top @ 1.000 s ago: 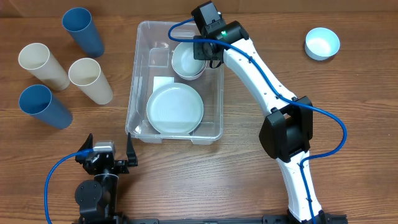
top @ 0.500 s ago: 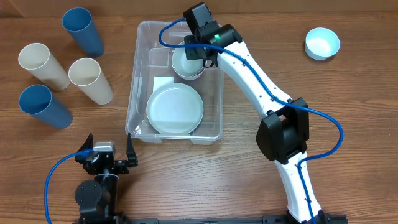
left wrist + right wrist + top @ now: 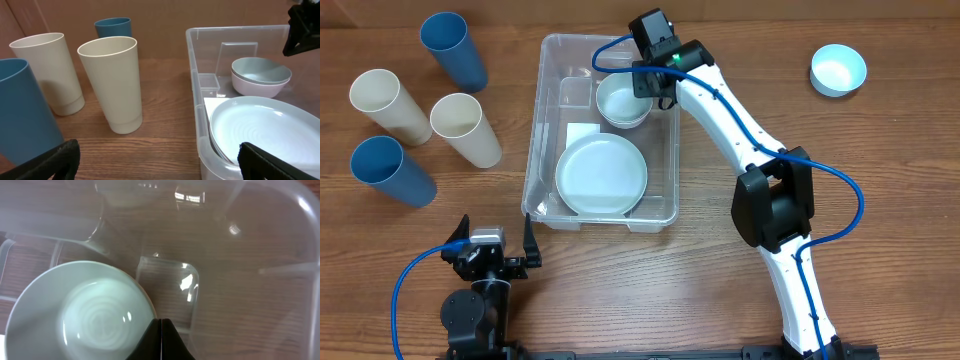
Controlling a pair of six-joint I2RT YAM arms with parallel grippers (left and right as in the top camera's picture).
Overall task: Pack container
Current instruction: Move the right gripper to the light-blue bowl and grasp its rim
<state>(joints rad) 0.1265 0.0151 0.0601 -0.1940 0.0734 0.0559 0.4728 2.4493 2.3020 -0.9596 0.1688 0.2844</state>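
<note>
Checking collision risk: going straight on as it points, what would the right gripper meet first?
Likely the rim of the pale green round bowl inside the clear plastic rectangular container; the right gripper, tips shut, sits at that edge, so it may instead reach the container's floor.

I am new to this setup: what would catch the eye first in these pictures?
The clear bin stands in the middle of the table, holding a pale plate and stacked bowls, with the right gripper above the bowls at its far end. Four tall cups, two blue and two cream, stand to its left; a small blue bowl sits far right.
</note>
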